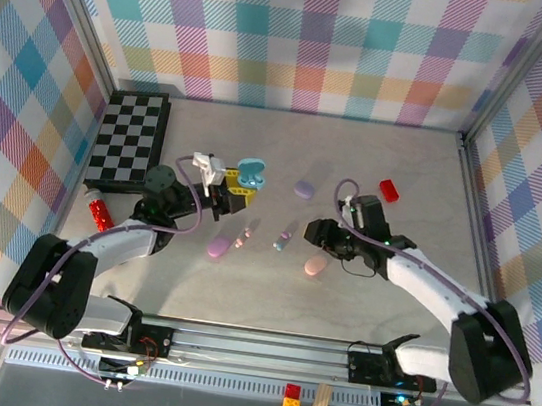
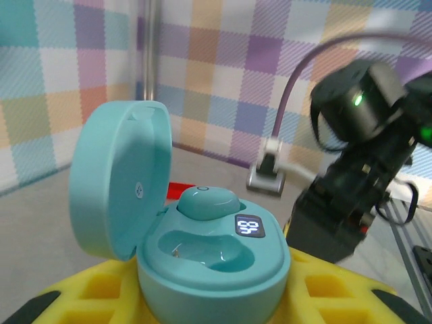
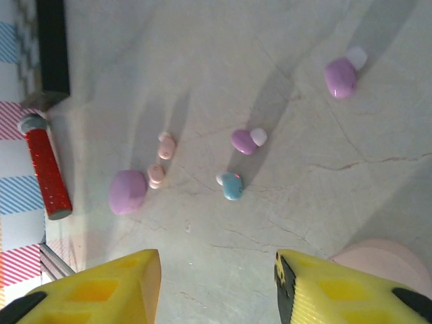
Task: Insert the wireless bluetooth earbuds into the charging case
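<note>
Toward ten o'clock from the centre of the table (image 1: 417,173), the left gripper (image 1: 242,188) pinches the open teal charging case (image 2: 216,260), with one teal earbud (image 2: 206,201) seated inside. Mid-table lie loose earbuds (image 1: 280,243), at nine o'clock of the right gripper (image 1: 309,232), whose fingers (image 3: 337,287) stand spread and empty.

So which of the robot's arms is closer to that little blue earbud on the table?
Right. The right gripper hangs just to the right of the blue earbud, open. The left gripper is farther off on its other side, holding the open teal charging case.
</note>
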`<act>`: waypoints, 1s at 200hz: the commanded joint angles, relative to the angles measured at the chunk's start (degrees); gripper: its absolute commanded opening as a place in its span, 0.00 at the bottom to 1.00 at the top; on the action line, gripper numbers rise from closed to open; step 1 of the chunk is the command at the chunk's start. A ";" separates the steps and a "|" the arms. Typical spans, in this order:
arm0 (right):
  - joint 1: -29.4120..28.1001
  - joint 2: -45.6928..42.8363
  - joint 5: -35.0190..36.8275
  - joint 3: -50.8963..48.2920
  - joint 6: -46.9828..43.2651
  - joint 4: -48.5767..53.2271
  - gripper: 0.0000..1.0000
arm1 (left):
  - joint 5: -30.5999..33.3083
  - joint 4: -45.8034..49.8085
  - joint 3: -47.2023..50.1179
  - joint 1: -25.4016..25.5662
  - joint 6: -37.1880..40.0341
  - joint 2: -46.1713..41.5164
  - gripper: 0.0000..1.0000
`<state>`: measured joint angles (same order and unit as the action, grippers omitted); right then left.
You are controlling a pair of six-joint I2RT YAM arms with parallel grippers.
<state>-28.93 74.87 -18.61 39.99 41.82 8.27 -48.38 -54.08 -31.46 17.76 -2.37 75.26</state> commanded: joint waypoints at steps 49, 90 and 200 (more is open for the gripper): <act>-6.05 21.13 -5.35 11.36 -1.46 -5.53 0.48 | -0.53 -3.52 1.29 -1.67 -1.85 -5.58 0.37; -6.18 27.04 -3.91 15.18 -3.85 -4.12 0.48 | -0.56 -2.06 1.58 -1.93 -1.59 -6.85 0.37; -10.24 28.30 -5.60 15.49 -3.23 -2.14 0.48 | 0.80 1.35 1.23 -2.07 -1.00 -9.34 0.37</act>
<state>-36.84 103.96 -23.03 54.57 38.13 4.16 -47.72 -52.45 -30.22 16.64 -3.62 67.44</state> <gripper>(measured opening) 0.484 0.370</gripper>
